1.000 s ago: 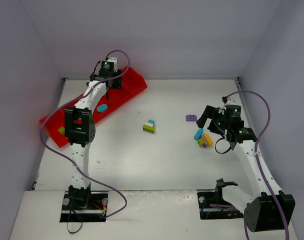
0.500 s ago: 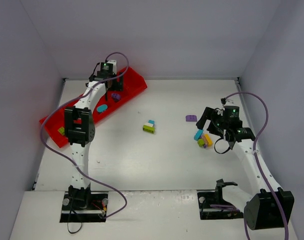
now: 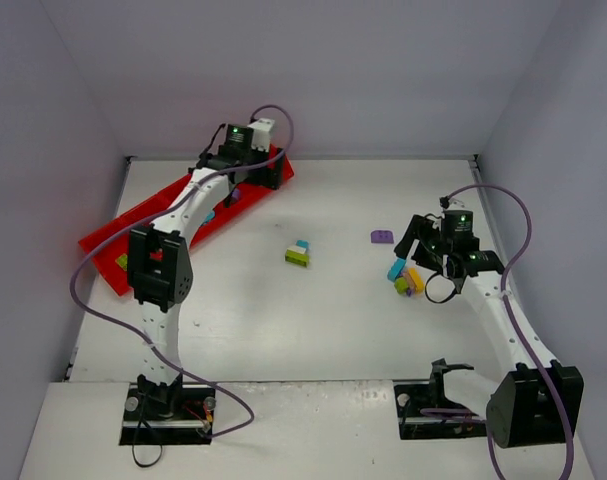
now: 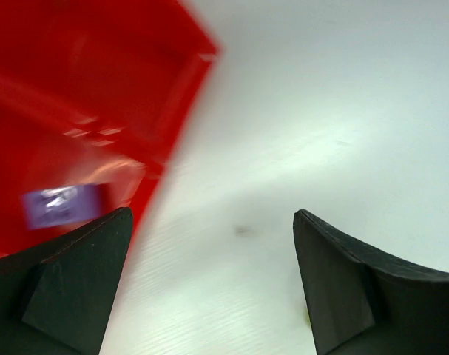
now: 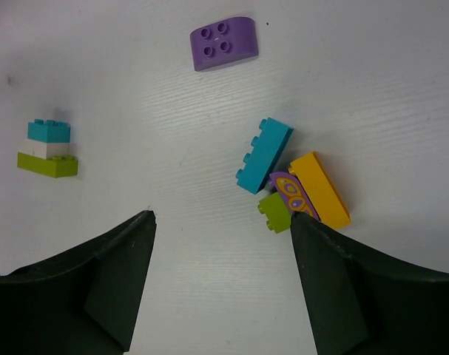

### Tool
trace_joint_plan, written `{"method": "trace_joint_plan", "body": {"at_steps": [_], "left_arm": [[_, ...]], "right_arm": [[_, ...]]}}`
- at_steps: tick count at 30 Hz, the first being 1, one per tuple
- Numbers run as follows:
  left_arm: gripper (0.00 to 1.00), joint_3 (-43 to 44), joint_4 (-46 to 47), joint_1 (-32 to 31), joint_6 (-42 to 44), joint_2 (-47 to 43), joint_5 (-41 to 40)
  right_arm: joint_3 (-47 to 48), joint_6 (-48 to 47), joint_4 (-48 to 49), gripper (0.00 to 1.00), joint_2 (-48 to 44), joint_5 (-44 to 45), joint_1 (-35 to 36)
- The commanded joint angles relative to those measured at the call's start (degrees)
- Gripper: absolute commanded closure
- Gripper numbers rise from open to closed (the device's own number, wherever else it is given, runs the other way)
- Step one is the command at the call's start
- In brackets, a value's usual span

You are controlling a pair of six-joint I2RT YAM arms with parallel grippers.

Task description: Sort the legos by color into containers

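Purple brick (image 4: 61, 205) sits in the red tray (image 4: 83, 81), so the left gripper (image 4: 213, 214) is presumably done: wide open, empty. Right gripper (image 5: 223, 218) (also open, empty) hovers by 4 clustered bricks (image 5: 294, 188), likely for picking.

Lab test booth (bare white walls (image 3: 313, 70) enclosing table (image 3: 313, 320)).

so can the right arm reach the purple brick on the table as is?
Probably yes: the right claw is open and empty, and the purple brick lies alone just ahead, apart from the cluster around the teal brick.
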Motion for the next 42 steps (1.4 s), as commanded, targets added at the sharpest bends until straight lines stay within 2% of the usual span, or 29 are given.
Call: {"method": "trace_joint_plan", "body": {"at_steps": [1, 8, 12, 17, 23, 28, 29, 31, 34, 35, 39, 42], "left_arm": [[0.18, 0.9, 2.5, -5.6, 4.1, -2.6, 7.6], [0.18, 11.2, -0.8, -17.3, 6.4, 8.3, 9.9], [0.26, 16.0, 0.0, -21.5, 8.6, 12.3, 10.6], [0.3, 19.1, 1.4, -23.9, 9.1, 16.7, 11.0], [0.31, 19.8, 2.3, -24.0, 3.9, 17.9, 9.2], [0.31, 11.2, 6.3, -19.1, -4.6, 9.5, 3.7], [0.31, 6.7, 7.2, -18.0, -5.9, 7.9, 3.7], [0.3, 2.2, 9.3, -16.0, -9.7, 2.6, 2.5], [0.3, -4.7, 8.4, -13.1, -11.9, -3.5, 0.1], [0.3, -7.2, 7.8, -12.0, -12.0, -4.7, -0.6], [0.3, -12.3, 2.6, -11.0, -12.1, -11.8, -3.0], [0.3, -16.8, 0.9, -11.0, -12.8, -16.3, -3.2]], "right_arm": [[2.1, 1.3, 3.1, 0.3, -0.1, 1.6, -0.2], [-1.2, 3.4, 3.1, 0.33, -1.9, 1.1, -0.2], [-2.2, 4.1, 3.0, 0.33, -3.4, 0.4, -0.1], [-2.8, 4.8, 2.8, 0.33, -4.2, -1.4, -0.2], [-1.7, 3.5, 3.2, 0.33, -2.5, 0.2, -0.1], [3.2, 2.0, 5.9, 0.29, 5.6, 2.4, 0.1], [3.9, 1.9, 6.4, 0.27, 7.0, 3.0, 0.8], [6.8, 1.8, 7.5, 0.22, 11.8, 5.7, 2.0], [12.0, 2.7, 7.0, 0.19, 19.1, 11.4, 5.4], [13.3, 3.3, 6.9, 0.2, 20.9, 13.8, 6.2], [19.2, 11.2, 3.9, 0.35, 30.1, 19.9, 8.0], [23.0, 16.8, 0.1, 0.36, 34.9, 23.8, 8.5]]}}
